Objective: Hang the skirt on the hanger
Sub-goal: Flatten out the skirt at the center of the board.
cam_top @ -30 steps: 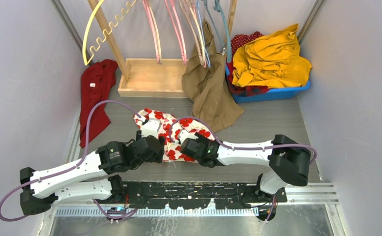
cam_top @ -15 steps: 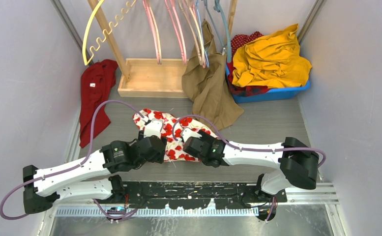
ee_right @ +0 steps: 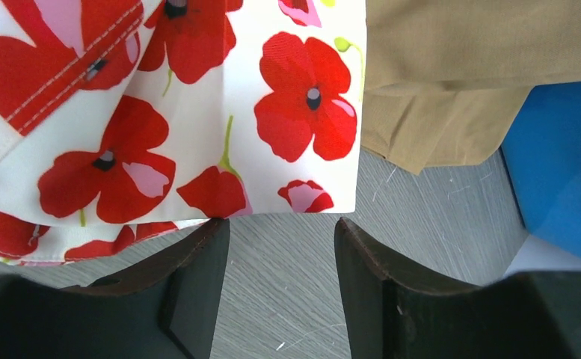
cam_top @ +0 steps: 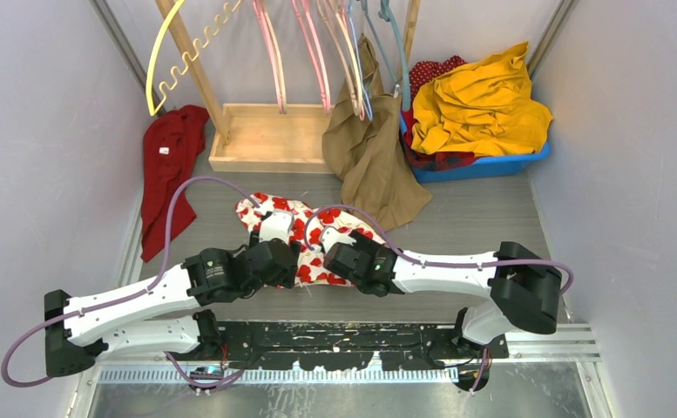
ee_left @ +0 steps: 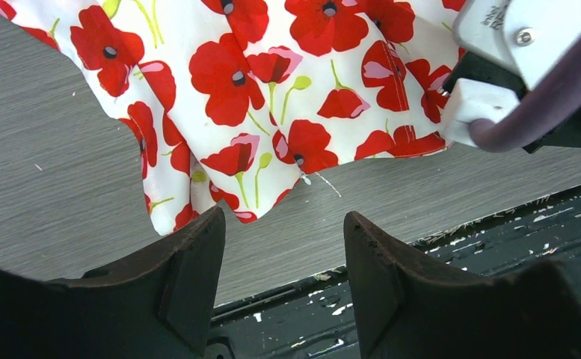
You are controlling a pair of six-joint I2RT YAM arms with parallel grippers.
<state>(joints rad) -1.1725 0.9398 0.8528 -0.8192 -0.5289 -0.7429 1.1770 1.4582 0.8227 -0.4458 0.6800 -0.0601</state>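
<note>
The skirt (cam_top: 304, 233), white with red poppies, lies crumpled on the grey table in the middle. My left gripper (cam_top: 274, 233) is over its left side and my right gripper (cam_top: 336, 242) over its near right part. In the left wrist view the left gripper (ee_left: 283, 224) is open and empty, with the skirt's hem (ee_left: 272, 90) just beyond its tips. The right gripper (ee_right: 281, 224) is open too, and the skirt's straight edge (ee_right: 197, 112) lies just past its fingertips. Several hangers (cam_top: 271, 52) hang from the rack at the back.
A tan garment (cam_top: 374, 165) hangs from the rack down to the table beside the skirt. A blue bin (cam_top: 483, 165) with yellow and red clothes stands back right. A red garment (cam_top: 167, 165) lies at the left wall. The rack's wooden base (cam_top: 269, 139) is behind the skirt.
The right gripper's jaws have widened a little. Both arms have shifted slightly over the skirt, the left one to the right. The skirt has barely moved.
</note>
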